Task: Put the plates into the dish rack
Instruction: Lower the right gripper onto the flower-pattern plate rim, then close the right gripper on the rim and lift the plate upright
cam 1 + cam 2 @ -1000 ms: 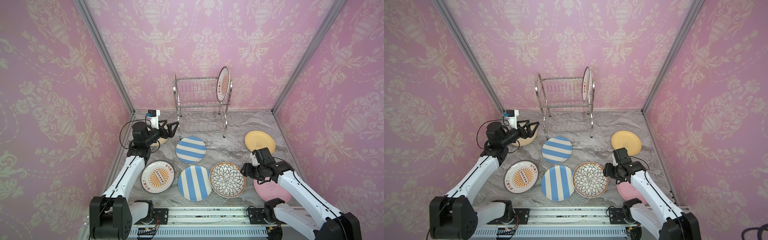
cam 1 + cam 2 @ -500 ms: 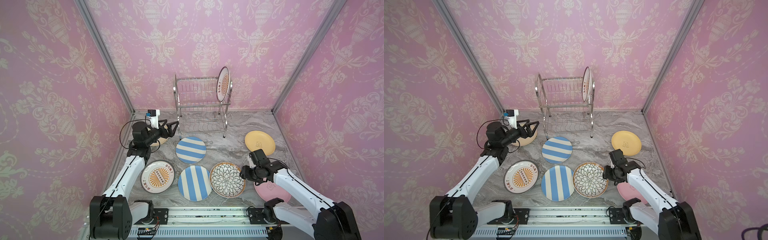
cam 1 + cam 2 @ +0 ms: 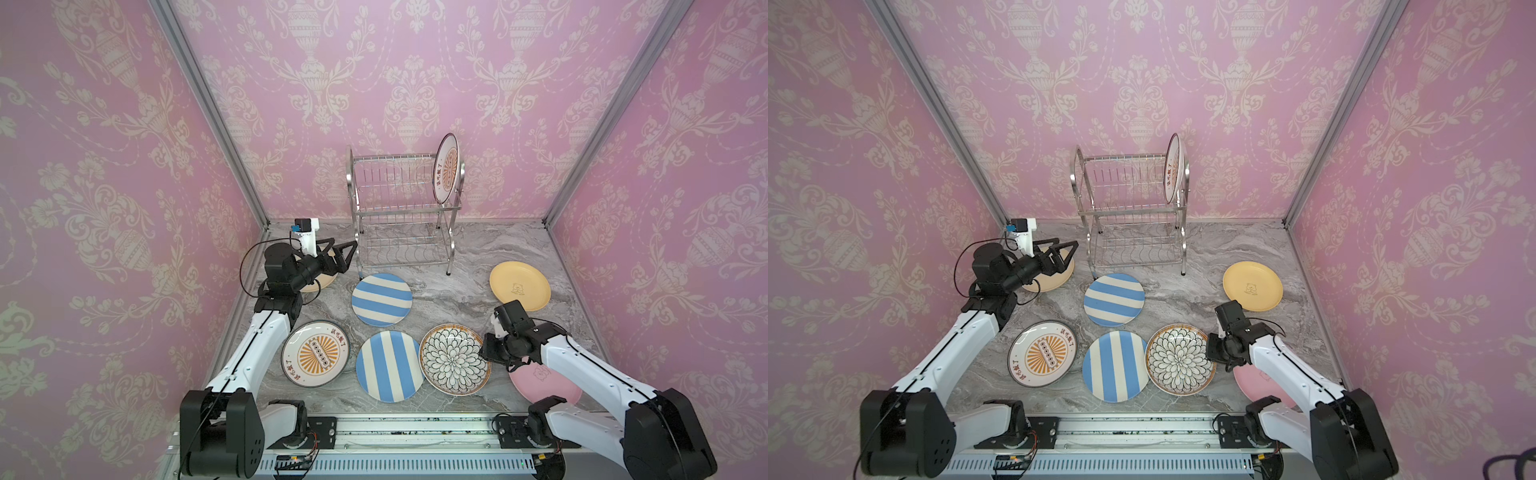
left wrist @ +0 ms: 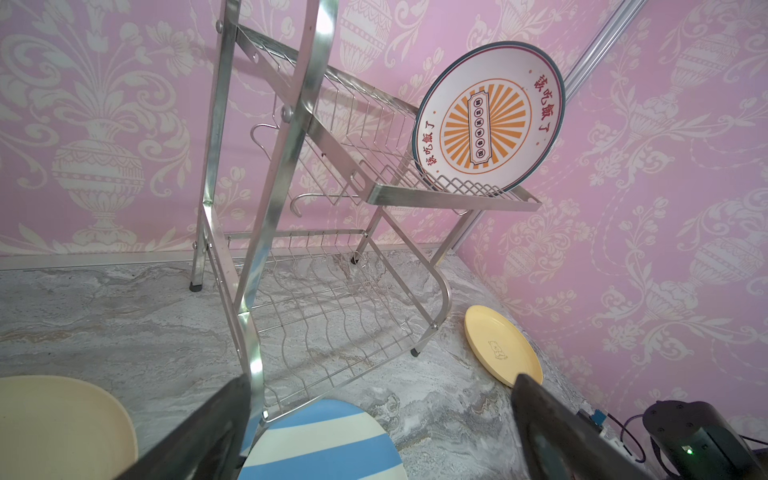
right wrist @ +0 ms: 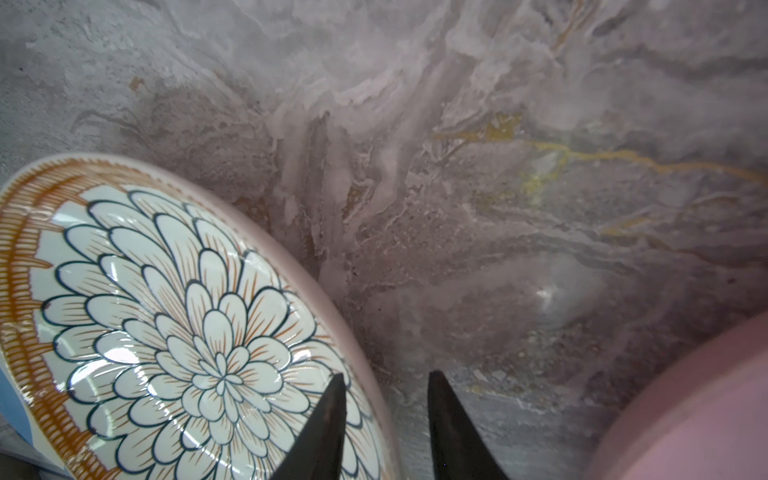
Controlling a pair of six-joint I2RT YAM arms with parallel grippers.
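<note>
The dish rack (image 3: 399,216) stands at the back with one sunburst plate (image 3: 446,168) upright in its top tier. The other plates lie flat on the table: a sunburst plate (image 3: 316,353), two striped ones (image 3: 381,299) (image 3: 388,365), the petal plate (image 3: 453,359), yellow (image 3: 519,286), pink (image 3: 544,384) and cream (image 3: 1050,280). My right gripper (image 5: 386,374) straddles the petal plate's (image 5: 166,311) right rim, one finger over its inside, the other outside with a small gap. My left gripper (image 3: 343,249) hangs wide open and empty above the cream plate, beside the rack's left leg.
Pink patterned walls close in the marble table on three sides. A rail with both arm bases (image 3: 374,432) runs along the front edge. The pink plate (image 5: 706,407) lies close beside my right gripper. The rack's lower tier (image 4: 332,316) holds nothing.
My right gripper has dropped onto the petal plate's rim, and its jaws have narrowed. The left arm has not moved.
</note>
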